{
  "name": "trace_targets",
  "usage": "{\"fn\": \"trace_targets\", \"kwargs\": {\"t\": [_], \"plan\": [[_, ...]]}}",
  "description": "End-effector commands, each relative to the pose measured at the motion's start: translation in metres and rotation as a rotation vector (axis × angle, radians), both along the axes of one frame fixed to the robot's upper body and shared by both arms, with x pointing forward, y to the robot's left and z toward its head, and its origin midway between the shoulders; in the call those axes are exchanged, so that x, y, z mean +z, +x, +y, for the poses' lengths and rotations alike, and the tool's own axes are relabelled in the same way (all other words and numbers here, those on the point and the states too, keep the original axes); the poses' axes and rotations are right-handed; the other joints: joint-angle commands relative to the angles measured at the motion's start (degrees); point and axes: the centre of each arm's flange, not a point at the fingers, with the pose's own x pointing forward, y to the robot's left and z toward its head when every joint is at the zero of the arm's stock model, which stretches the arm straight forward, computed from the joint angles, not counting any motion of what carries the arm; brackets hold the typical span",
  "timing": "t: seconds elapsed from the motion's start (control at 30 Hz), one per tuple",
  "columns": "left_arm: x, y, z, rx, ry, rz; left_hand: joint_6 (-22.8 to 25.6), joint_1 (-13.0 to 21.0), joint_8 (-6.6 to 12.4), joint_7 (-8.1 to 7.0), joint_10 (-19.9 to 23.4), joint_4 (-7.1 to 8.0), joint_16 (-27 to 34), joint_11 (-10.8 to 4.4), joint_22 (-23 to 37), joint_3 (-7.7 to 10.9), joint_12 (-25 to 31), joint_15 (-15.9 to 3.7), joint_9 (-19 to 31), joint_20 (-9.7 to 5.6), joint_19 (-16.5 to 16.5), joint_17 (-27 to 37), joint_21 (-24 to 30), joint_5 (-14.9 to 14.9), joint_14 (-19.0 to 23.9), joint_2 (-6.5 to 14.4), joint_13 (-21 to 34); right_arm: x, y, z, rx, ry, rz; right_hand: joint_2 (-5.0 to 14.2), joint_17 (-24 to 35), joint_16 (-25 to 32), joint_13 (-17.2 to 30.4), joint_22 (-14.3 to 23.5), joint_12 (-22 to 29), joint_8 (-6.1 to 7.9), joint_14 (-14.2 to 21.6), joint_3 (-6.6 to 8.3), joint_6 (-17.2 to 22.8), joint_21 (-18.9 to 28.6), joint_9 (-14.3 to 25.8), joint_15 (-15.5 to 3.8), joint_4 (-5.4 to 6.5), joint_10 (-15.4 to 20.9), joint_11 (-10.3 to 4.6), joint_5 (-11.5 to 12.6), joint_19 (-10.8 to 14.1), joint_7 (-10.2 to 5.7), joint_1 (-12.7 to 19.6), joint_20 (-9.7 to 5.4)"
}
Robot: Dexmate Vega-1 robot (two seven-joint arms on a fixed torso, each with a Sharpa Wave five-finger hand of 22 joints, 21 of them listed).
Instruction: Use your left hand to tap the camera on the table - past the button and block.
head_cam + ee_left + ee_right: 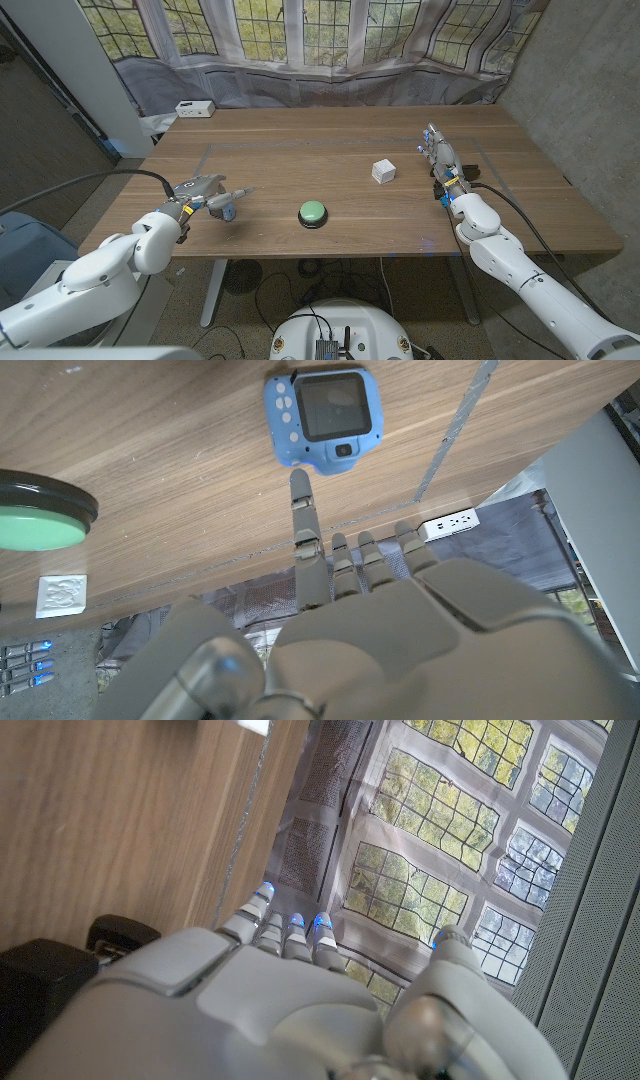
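Note:
A small blue camera (226, 209) (325, 408) lies screen-up on the table's near left part. My left hand (200, 191) (380, 620) hovers beside it, one finger (300, 510) stretched out towards the camera and the rest curled in, holding nothing. In the left wrist view the fingertip stops just short of the camera; I cannot tell whether they touch. The green button (313, 212) (35, 510) sits at the near middle and the white block (383, 171) (60, 595) farther to the right. My right hand (442, 160) (280, 1010) stands at the right with fingers straight and apart.
A white power strip (195, 108) (448, 522) lies at the table's far left corner. Grey tape lines (300, 144) mark a rectangle on the wood. A black cable (500, 195) runs along my right arm. Curtains and windows stand behind the table.

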Motion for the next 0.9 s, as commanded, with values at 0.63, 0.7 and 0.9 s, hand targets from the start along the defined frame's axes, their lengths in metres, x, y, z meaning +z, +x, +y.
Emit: {"fn": "trace_targets", "kwargs": {"t": [0.63,0.7,0.9], "plan": [[-0.0062,0.0039,-0.0043,0.001,-0.006,0.021,1.42,1.31,-0.02,0.17,0.46,-0.59,0.59,-0.14,0.27,0.32,0.23,-0.39,0.18,0.20,-0.42,0.08,0.32,0.35,0.97,0.58,0.04,-0.0014,0.0021,-0.0034,-0.001,0.003,0.010,0.14,0.20,0.10,0.12,0.23,0.13,-0.14,0.34,0.06,0.19,0.04,0.24,0.06,-0.36,0.22,-0.05,-0.21,0.21,-0.44,-0.14,0.47],[-0.0063,0.0047,-0.0047,-0.001,-0.006,0.022,1.23,1.39,-0.15,0.20,0.41,-0.62,0.58,-0.16,0.27,0.36,0.21,-0.41,0.19,0.20,-0.43,0.08,0.32,0.34,0.98,0.63,0.04,-0.0019,0.0012,-0.0040,-0.003,-0.001,0.008,0.14,0.20,0.10,0.12,0.23,0.14,-0.14,0.34,0.06,0.19,0.05,0.24,0.08,-0.36,0.24,-0.03,-0.21,0.21,-0.44,-0.15,0.45],[-0.0066,0.0051,-0.0047,-0.003,-0.009,0.015,1.22,1.52,-0.24,0.10,0.26,-0.68,0.57,-0.16,0.27,0.42,0.15,-0.31,0.19,0.20,-0.44,0.08,0.33,0.32,1.01,0.71,0.04,-0.0013,-0.0014,-0.0048,-0.011,0.007,0.004,0.14,0.20,0.11,0.12,0.23,0.14,-0.13,0.38,0.05,0.22,0.05,0.24,0.05,-0.36,0.25,0.02,-0.21,0.21,-0.43,-0.16,0.47]]}}
